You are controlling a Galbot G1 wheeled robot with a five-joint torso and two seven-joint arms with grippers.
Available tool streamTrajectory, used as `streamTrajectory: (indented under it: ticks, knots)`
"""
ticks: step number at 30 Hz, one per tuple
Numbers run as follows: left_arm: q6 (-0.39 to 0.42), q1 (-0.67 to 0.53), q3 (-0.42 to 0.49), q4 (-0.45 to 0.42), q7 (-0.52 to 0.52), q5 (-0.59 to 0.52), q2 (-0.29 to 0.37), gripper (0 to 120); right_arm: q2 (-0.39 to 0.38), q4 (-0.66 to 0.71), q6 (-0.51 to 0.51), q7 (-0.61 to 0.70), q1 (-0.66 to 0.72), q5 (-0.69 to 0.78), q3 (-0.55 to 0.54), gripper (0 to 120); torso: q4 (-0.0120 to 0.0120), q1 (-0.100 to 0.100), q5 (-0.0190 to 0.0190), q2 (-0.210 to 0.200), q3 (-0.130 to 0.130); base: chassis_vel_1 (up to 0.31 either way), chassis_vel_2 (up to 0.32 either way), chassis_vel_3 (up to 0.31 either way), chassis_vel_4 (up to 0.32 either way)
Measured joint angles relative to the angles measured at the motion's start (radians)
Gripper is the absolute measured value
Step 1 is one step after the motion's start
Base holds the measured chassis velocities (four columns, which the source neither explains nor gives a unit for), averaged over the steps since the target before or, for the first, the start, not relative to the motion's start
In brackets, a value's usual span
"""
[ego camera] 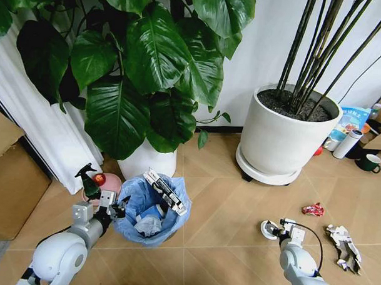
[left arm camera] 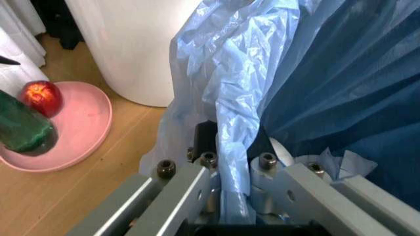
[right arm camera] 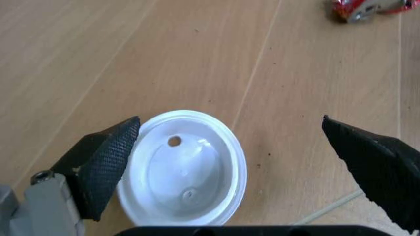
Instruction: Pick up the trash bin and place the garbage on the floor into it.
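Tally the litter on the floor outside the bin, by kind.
White disc: 1, under the open right gripper
Red crumpled wrapper: 1
Printed wrapper: 1
Total: 3

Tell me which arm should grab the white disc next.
Right. The right gripper is open, its fingers straddling the white disc on the floor. The left gripper is shut on the trash bin rim.
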Motion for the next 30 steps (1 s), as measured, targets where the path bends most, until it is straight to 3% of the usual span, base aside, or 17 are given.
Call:
streamTrajectory:
  ticks: [30]
  knots:
    - [0.000, -0.005, 0.001, 0.005, 0.005, -0.005, 0.011, 0, 0.063, -0.149, 0.048, -0.010, 0.062, -0.030, 0.031, 100, -0.0001, 0.000, 0.0002, 0.000, 0.000, 0.000, 0.000, 0.000, 0.000]
